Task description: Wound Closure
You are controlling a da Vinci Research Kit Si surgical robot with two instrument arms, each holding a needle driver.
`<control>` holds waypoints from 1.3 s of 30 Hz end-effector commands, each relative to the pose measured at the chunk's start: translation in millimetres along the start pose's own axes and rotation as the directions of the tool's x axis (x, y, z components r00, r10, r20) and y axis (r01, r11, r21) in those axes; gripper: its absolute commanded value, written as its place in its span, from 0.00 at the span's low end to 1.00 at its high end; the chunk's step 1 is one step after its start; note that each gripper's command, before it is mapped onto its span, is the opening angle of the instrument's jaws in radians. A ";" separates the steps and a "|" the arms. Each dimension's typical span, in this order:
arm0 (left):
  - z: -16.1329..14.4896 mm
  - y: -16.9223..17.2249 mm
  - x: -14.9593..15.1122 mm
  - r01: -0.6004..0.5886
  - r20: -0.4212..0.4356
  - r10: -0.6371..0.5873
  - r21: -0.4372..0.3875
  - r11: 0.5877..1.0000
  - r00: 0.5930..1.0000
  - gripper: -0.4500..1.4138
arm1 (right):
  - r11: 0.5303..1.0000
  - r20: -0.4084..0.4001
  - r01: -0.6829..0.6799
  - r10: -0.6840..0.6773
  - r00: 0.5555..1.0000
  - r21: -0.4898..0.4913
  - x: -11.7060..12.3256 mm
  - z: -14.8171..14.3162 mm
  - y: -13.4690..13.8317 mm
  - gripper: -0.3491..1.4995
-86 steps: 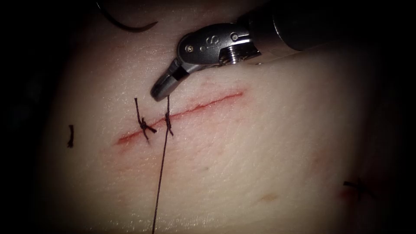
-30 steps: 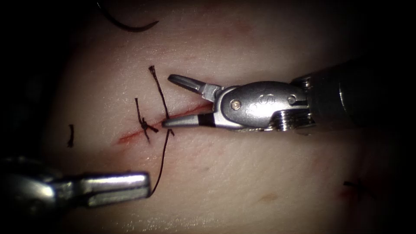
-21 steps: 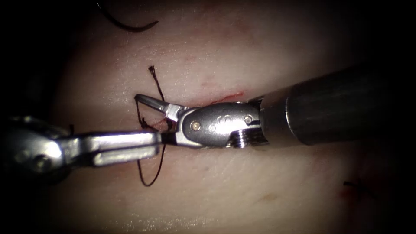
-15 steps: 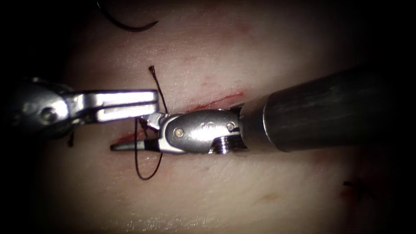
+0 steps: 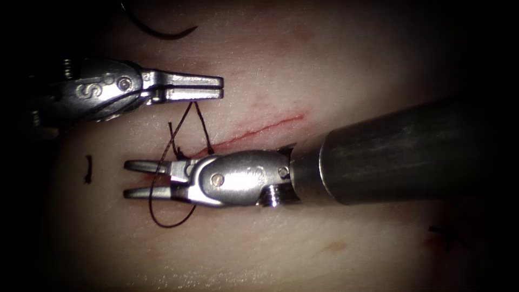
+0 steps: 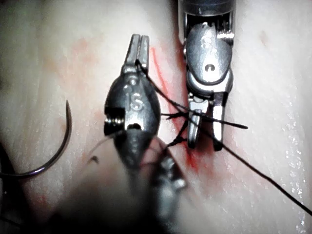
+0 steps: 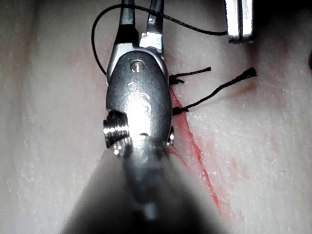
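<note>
The tissue [image 5: 324,238] has a slanted red cut [image 5: 259,127] with two knotted stitches [image 5: 178,154] at its left end. My left tool [image 5: 220,87] is above the cut's left end, shut on the thread [image 5: 184,121]. From there the thread crosses the jaws of my right tool [image 5: 127,179] and loops below them. That tool lies across the cut with its jaws open and pointing left, holding nothing. A short frayed tail [image 7: 246,74] lies free. The curved needle [image 5: 159,33] rests on the tissue at the far upper left, held by neither tool and not in the tissue; it is also seen as needle [image 6: 61,146].
Cut ends of thread lie on the tissue at the left [image 5: 87,169] and lower right [image 5: 446,232]. Red fluid lines the cut [image 6: 158,68]. The right tool's thick shaft [image 5: 411,151] lies just below and to the right of the cut's right end.
The left tool took the long thread at the lower left and carried it up past the cut. The right tool let go above the stitch and reached left, jaws open, into the loop.
</note>
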 end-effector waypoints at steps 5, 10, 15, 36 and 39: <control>1.0 -0.6 -2.9 0.021 -0.004 -0.021 -0.004 1.000 1.000 0.00 | 1.000 -0.003 0.009 -0.009 1.000 0.014 -1.5 1.0 -0.9 0.04; 0.6 -1.0 -4.7 0.028 -0.005 -0.028 -0.010 1.000 1.000 0.00 | 1.000 0.004 -0.007 0.007 1.000 -0.012 -2.1 -0.1 -1.4 0.22; 0.4 -0.7 -6.7 0.043 -0.006 -0.043 -0.006 0.999 0.999 0.00 | 0.998 0.015 -0.022 0.022 1.000 -0.054 -3.0 -1.9 -1.8 0.41; 0.2 -0.3 -8.0 0.048 -0.020 -0.048 0.007 0.999 0.999 0.00 | 0.978 -0.012 -0.205 0.205 0.979 -0.023 -3.3 -2.6 -2.1 0.44; 0.2 -0.3 -8.0 0.048 -0.020 -0.048 0.007 0.999 0.999 0.00 | 0.978 -0.012 -0.205 0.205 0.979 -0.023 -3.3 -2.6 -2.1 0.44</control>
